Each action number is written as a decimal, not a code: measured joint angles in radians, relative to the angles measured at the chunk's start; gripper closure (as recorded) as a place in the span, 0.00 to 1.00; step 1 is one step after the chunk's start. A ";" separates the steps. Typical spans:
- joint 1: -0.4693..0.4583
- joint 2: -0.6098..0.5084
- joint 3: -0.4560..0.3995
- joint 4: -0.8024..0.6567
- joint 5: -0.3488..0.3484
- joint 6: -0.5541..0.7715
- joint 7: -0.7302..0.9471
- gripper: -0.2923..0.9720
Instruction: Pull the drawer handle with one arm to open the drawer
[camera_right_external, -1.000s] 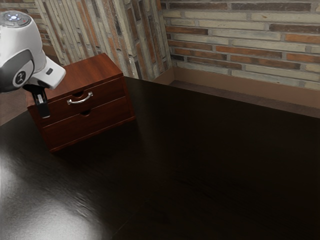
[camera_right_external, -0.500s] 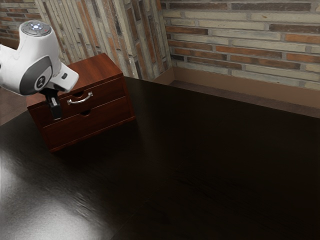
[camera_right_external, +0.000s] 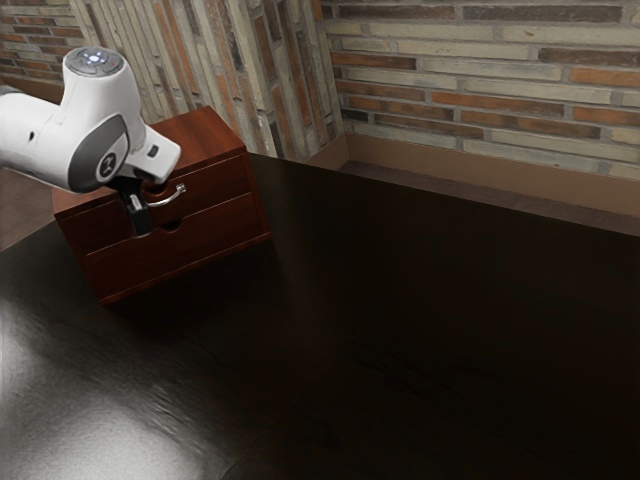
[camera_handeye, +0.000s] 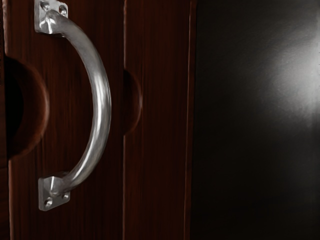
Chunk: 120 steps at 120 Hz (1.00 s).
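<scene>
Your gripper (camera_right_external: 140, 218) hangs before the face of the small red-brown cabinet (camera_right_external: 205, 135), which stands on the dark table (camera_right_external: 400, 350) towards the exterior view's left, close to the brick wall (camera_right_external: 480, 70). The white arm (camera_right_external: 70, 140) comes in from that same side, and its bulk covers part of the cabinet's front. The hand points down, and you cannot tell from here whether the jaws are apart or together.

The drawer handle (camera_right_external: 168, 194), a curved silver bar, sits on the upper drawer (camera_right_external: 215, 180). The gripper is just beside the handle's end nearer the arm. It seems to overlap that end, though whether it touches the metal is not clear from this angle. The upper drawer looks shut, its face level with that of the lower drawer (camera_right_external: 200, 235).

Through the wrist camera you look straight at the drawer handle (camera_handeye: 97, 100) from close by. It bows out from the upper drawer (camera_handeye: 60, 125), and a small square mounting plate (camera_handeye: 52, 192) with screws fixes each end. A rounded notch (camera_handeye: 131, 102) cuts into the edge of the lower drawer (camera_handeye: 160, 150), right beside the handle's middle. Past that drawer lies the glossy table (camera_handeye: 250, 150), with a pale glare on it
</scene>
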 joint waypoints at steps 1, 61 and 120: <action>0.000 0.000 0.000 0.000 -0.003 0.002 0.000 0.23; 0.028 0.084 -0.026 0.032 -0.092 0.097 0.004 0.23; 0.062 0.044 -0.094 -0.007 -0.105 0.116 0.007 0.30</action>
